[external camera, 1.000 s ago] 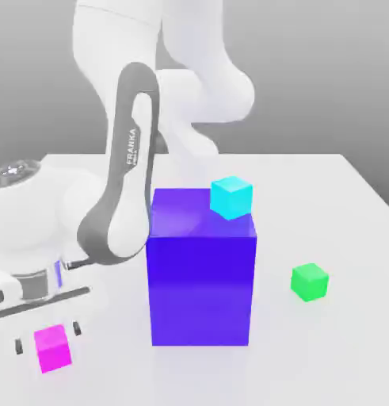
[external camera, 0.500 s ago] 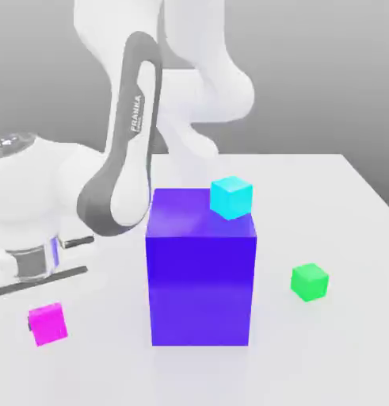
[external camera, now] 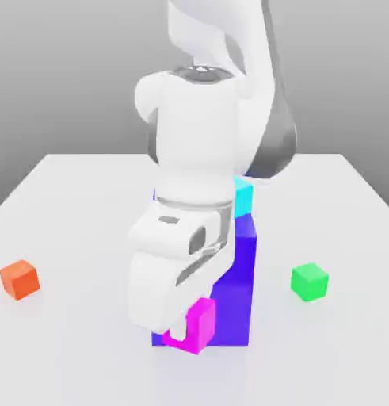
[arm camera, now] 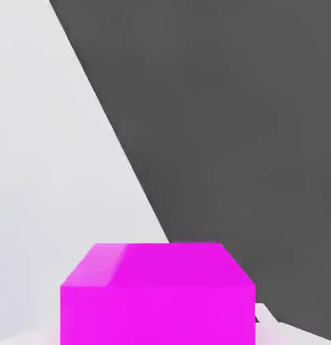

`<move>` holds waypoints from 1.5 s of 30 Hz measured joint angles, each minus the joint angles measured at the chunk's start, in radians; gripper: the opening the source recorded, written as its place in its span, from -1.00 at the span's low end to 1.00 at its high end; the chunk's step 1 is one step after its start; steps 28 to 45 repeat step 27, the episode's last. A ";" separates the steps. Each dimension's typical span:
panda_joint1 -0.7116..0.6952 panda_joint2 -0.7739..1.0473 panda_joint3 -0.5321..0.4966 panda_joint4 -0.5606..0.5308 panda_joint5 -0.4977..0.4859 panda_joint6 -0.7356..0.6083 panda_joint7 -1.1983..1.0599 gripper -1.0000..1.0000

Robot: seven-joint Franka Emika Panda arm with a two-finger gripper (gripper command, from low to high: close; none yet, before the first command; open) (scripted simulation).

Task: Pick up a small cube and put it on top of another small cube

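- Where the arm's white hand hangs low in the exterior view, the claw is clenched on the pink cube, a plain matte block held before the glossy purple block.
- The hand hides most of that block and of the cyan cube.
- The orange cube and green cube lie well apart on the white surface.
- The hand view shows the pink cube close up, its lower part cut off.

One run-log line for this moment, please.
pincer: shut on magenta cube | cube: carried in front of purple block | cyan cube: on block | stacking: not yet done
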State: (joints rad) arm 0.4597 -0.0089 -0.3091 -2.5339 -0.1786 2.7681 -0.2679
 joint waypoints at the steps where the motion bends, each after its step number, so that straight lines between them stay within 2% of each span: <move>1: 0.043 -0.025 0.024 -0.026 -0.028 0.000 -0.014 -1.00; 4: 0.123 -0.075 0.055 -0.104 -0.032 -0.013 -0.116 -1.00; 15: 0.409 -0.227 0.130 -0.382 0.085 -0.083 -0.600 -1.00; 19: 0.458 -0.155 0.138 -0.405 0.106 0.006 -0.674 -1.00; 23: 0.482 -0.014 0.139 -0.400 0.172 0.141 -0.723 -1.00; 24: 0.486 0.017 0.143 -0.399 0.193 0.170 -0.738 1.00; 45: 0.500 0.017 0.143 -0.399 0.193 0.170 -0.738 1.00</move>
